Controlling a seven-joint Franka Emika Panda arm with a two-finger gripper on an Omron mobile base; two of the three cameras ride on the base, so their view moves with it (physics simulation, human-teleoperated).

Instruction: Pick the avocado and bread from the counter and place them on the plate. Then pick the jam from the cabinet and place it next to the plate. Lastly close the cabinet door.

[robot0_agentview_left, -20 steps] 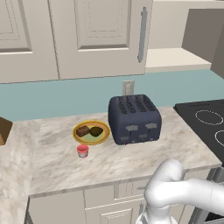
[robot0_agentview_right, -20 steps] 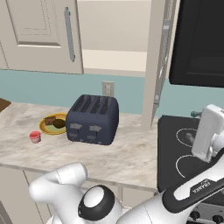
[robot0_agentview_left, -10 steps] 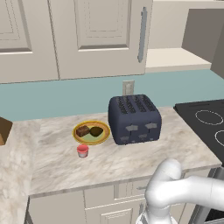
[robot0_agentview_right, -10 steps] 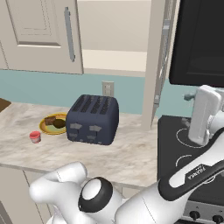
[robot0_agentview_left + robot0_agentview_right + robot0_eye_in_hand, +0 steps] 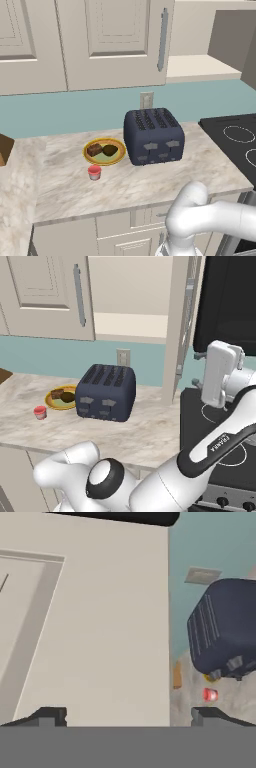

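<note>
On the bench, left: the plate point(image 5: 104, 151) sits beside a dark blue toaster point(image 5: 152, 135), carrying the bread point(image 5: 94, 149) and the avocado point(image 5: 110, 150).
Jam: the small red jar point(image 5: 94, 172) with its paler band stands upright on the bench point(image 5: 75, 190) just in front of the plate, near but apart from it.
Cabinet: the beige door point(image 5: 183, 331) stands swung out, edge-on in the right base view, its pale inner shelf point(image 5: 200, 67) exposed.
Claw: the claw point(image 5: 127, 714) is released, gaping wide and empty, facing the door's flat panel point(image 5: 100, 622).
Step in hand: closing the door, judged the last part left.
How to do it well: press against the panel away from the hinge, then sweep along the door's arc steadily until it seats.
</note>
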